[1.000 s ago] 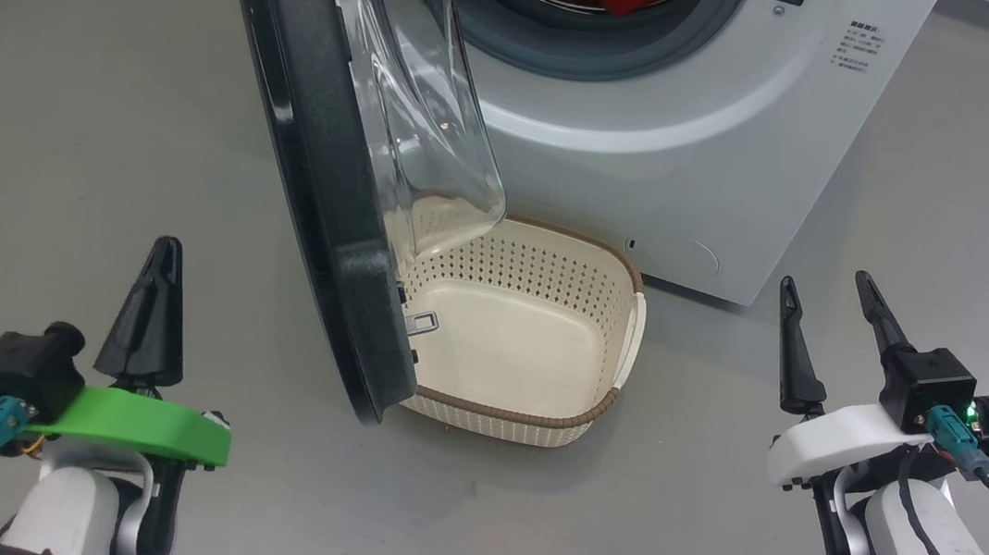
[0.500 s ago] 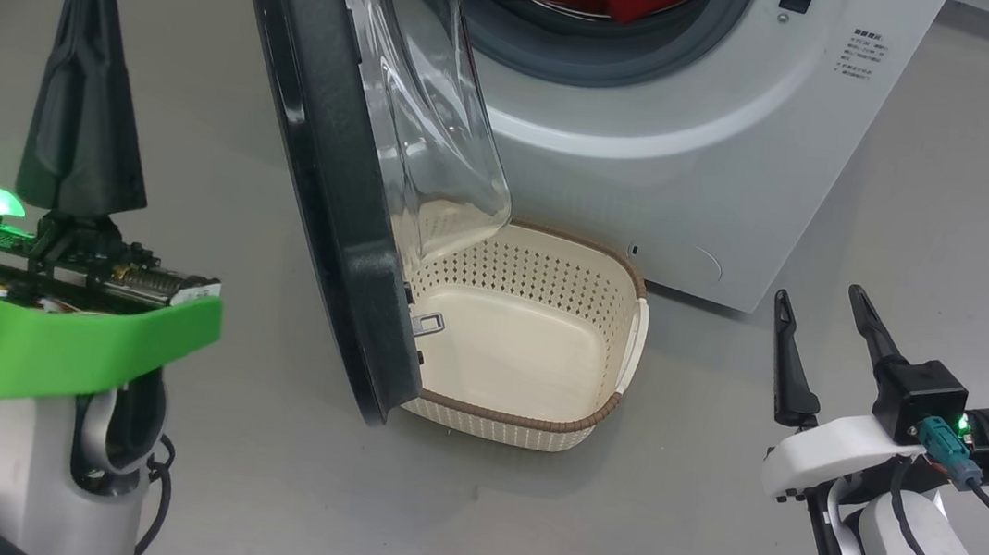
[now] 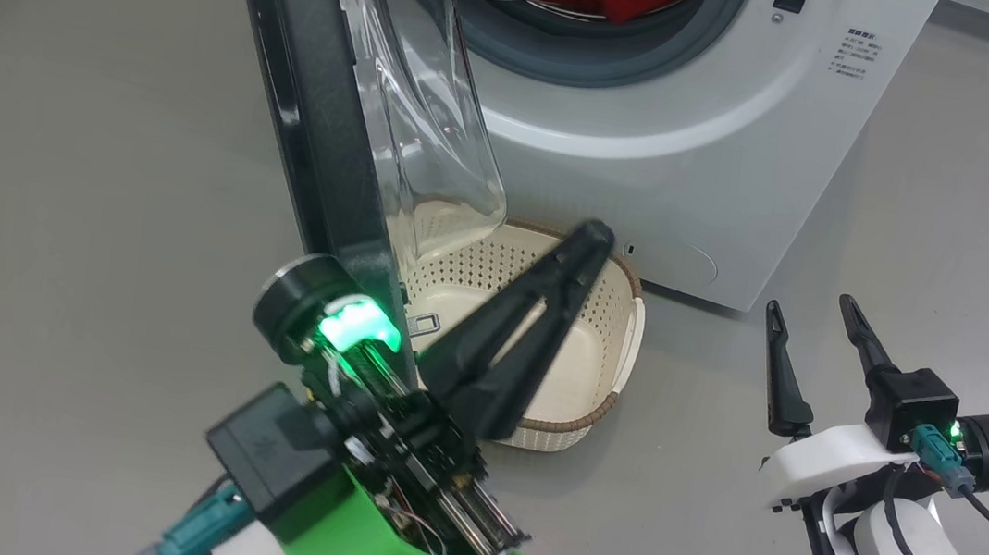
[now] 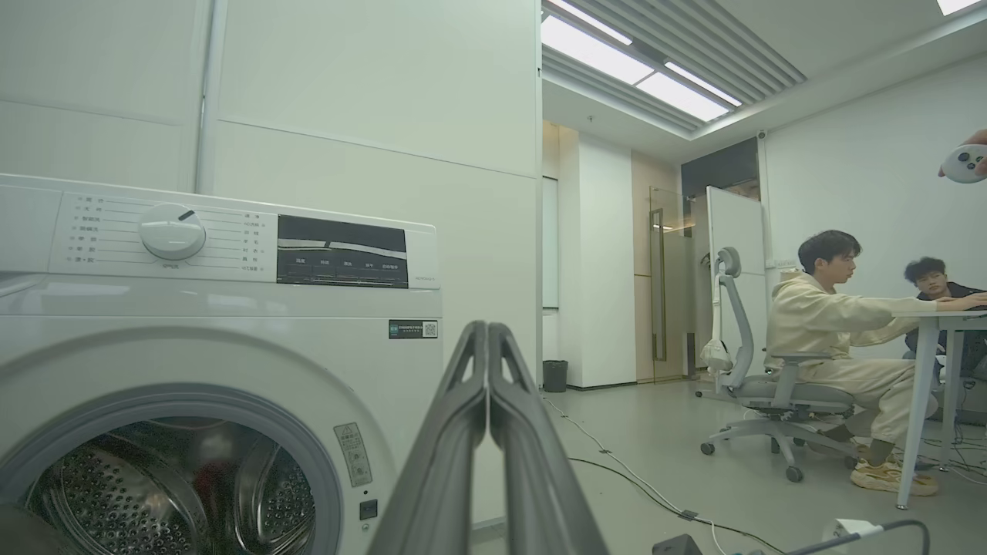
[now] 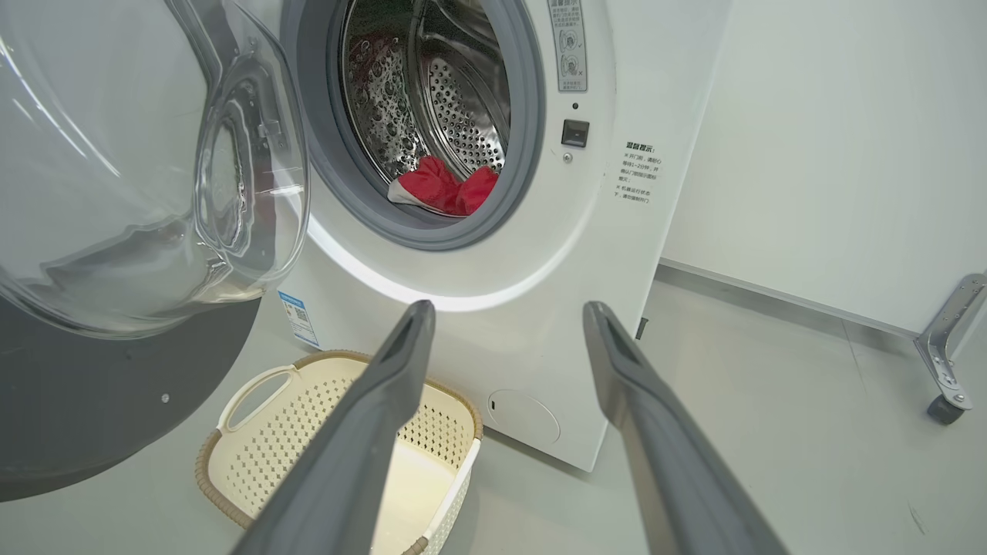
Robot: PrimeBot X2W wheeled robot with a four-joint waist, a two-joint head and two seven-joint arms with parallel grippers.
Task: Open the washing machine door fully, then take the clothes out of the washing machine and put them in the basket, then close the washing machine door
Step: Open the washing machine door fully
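Plainly, the left gripper (image 3: 590, 237) has its two long dark fingers pressed tip to tip with nothing between them. It reaches up and to the right above the small cream perforated plastic basket (image 3: 576, 422) with the brown woven-look rim. Just to its left stands the free edge of the large round washing machine door (image 3: 309, 107), with its glossy black rim and bulging clear glass bowl. The door is swung only part of the way out and hangs over the basket's left end.

The fingers lie on the door's glass side, so a sideways sweep to the left looks like the push that would carry it fully open, and this arm is much the nearer.

The right gripper (image 3: 810, 306) is spread wide and empty, well above the grey floor (image 3: 96, 176) and well right of the basket. It points at the big white boxy washing machine (image 3: 704, 152).

The bright red clothes (image 5: 443, 185) lie at the bottom of the perforated steel drum (image 5: 463, 100), up and left of that gripper's line.
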